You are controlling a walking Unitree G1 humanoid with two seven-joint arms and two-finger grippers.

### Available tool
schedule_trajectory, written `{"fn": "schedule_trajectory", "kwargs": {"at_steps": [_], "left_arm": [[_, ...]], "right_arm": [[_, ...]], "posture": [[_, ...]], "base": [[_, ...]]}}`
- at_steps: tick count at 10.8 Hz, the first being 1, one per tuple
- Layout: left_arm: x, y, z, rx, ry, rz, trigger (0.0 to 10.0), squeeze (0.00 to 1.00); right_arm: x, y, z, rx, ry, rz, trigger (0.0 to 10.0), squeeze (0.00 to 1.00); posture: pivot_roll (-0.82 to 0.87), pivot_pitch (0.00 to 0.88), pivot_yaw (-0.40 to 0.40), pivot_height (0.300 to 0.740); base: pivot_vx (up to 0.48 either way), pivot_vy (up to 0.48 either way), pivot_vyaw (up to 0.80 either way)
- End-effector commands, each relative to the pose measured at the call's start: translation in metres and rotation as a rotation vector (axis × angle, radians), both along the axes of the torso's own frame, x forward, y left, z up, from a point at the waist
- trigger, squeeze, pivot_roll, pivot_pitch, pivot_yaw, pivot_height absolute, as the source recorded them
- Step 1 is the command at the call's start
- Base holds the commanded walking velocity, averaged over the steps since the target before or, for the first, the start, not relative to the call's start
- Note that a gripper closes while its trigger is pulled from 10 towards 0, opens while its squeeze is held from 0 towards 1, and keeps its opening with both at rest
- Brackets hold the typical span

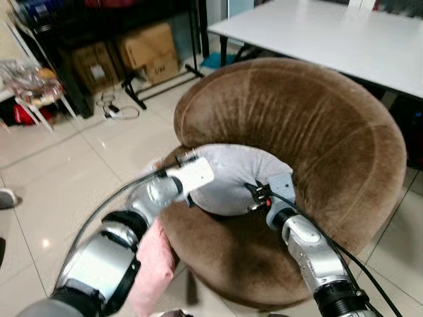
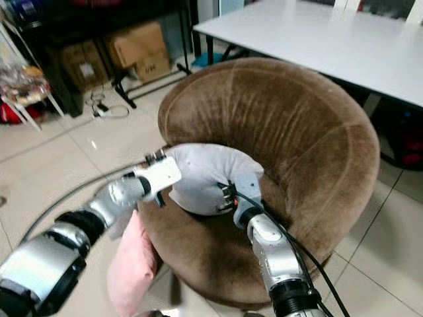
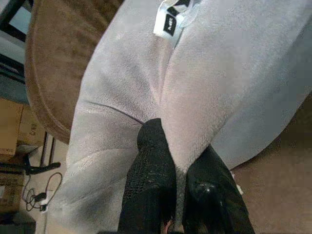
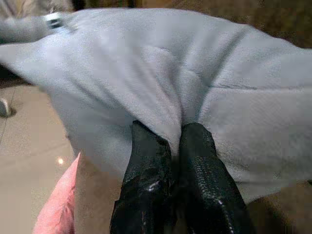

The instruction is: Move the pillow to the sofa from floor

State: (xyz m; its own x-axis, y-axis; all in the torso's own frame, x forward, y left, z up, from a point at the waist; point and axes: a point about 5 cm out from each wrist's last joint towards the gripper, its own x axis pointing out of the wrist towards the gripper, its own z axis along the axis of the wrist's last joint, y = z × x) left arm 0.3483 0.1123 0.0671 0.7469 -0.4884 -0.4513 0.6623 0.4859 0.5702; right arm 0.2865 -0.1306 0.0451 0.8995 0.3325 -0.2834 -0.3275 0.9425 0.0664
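A grey pillow hangs over the seat of the round brown sofa chair, held between both arms. My left gripper is shut on a fold of the grey pillow at its left end, where a white tag shows. On the pillow's other end my right gripper pinches a fold of the grey fabric. From the head, the left wrist and the right wrist sit at the pillow's two sides.
A pink pillow leans against the chair's front left on the tiled floor. A white table stands behind the chair. Cardboard boxes under a black rack and cables lie at the back left.
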Motion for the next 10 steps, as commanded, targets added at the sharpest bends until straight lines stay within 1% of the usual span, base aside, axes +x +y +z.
{"fn": "schedule_trajectory", "kwargs": {"at_steps": [1, 3, 4, 5, 6, 7, 8, 9, 10], "left_arm": [[0.002, 0.023, -0.001, 0.019, 0.007, 0.1, 0.0, 0.0], [0.004, 0.027, 0.002, 0.029, -0.001, 0.096, 0.0, 0.0], [0.005, 0.028, 0.003, 0.029, -0.004, 0.097, 0.0, 0.0], [0.005, 0.03, 0.005, 0.027, -0.009, 0.099, 0.0, 0.0], [0.005, 0.031, 0.005, 0.03, -0.009, 0.089, 0.0, 0.0], [0.005, 0.033, 0.004, 0.034, -0.009, 0.087, 0.0, 0.0], [0.005, 0.035, 0.005, 0.036, -0.011, 0.091, 0.0, 0.0], [0.006, 0.034, 0.006, 0.041, -0.009, 0.08, 0.0, 0.0], [0.006, 0.032, 0.007, 0.042, -0.01, 0.065, 0.0, 0.0]], "right_arm": [[0.001, -0.022, 0.001, 0.008, 0.008, -0.111, 10.0, 1.0], [0.004, -0.039, 0.017, -0.063, -0.069, -0.094, 10.0, 1.0], [0.005, -0.049, 0.031, -0.099, -0.136, -0.066, 10.0, 1.0], [0.001, -0.051, 0.051, -0.238, -0.234, 0.116, 10.0, 1.0], [-0.006, -0.047, 0.056, -0.391, -0.256, 0.302, 10.0, 1.0], [-0.006, -0.049, 0.062, -0.463, -0.281, 0.362, 10.0, 1.0], [-0.003, -0.044, 0.08, -0.449, -0.342, 0.416, 10.0, 1.0], [-0.005, -0.024, 0.096, -0.441, -0.402, 0.545, 10.0, 1.0], [-0.004, -0.007, 0.095, -0.459, -0.407, 0.615, 10.0, 1.0]], "posture": [[-0.18, 0.0, 0.114, 0.74], [-0.18, 0.0, 0.112, 0.74], [-0.18, 0.0, 0.111, 0.74], [-0.18, 0.0, 0.11, 0.74], [-0.17, 0.0, 0.106, 0.74], [-0.17, 0.0, 0.106, 0.74], [-0.17, 0.0, 0.102, 0.74], [-0.16, 0.0, 0.098, 0.74], [-0.16, 0.0, 0.097, 0.74]], "base": [[0.0, 0.0, 0.0], [0.0, 0.0, 0.0], [0.0, 0.0, 0.0], [0.0, 0.0, 0.0], [0.0, 0.0, 0.0], [0.0, 0.0, 0.0], [0.0, 0.0, 0.0], [0.0, 0.0, 0.0], [0.0, 0.0, 0.0]]}}
